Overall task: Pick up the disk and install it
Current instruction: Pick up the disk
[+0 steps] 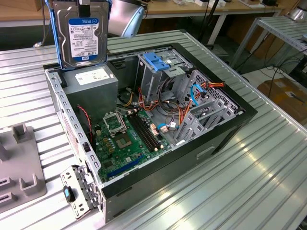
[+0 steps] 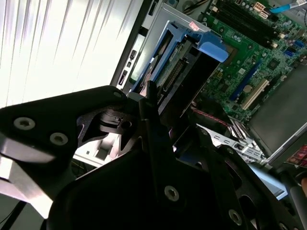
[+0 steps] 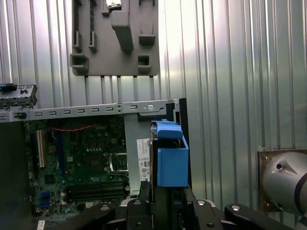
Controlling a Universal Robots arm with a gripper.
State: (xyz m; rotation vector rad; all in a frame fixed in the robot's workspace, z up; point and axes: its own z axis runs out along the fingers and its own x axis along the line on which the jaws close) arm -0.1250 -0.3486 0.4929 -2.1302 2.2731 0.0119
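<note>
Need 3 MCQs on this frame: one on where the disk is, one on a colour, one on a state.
1. Where is the disk?
A) flat on the floor
B) in a person's hand
C) raised upright over a corner of the computer case

2. What colour is the disk's carrier frame?
A) red
B) blue
C) yellow

3. How is the computer case?
A) open, motherboard exposed
B) closed by a side panel
C) wrapped in plastic

Answers:
1 C: in the exterior view it hangs above the case, label facing out.
2 B: the frame shows bright blue in both wrist views.
3 A: boards and cables lie in plain sight.
</note>
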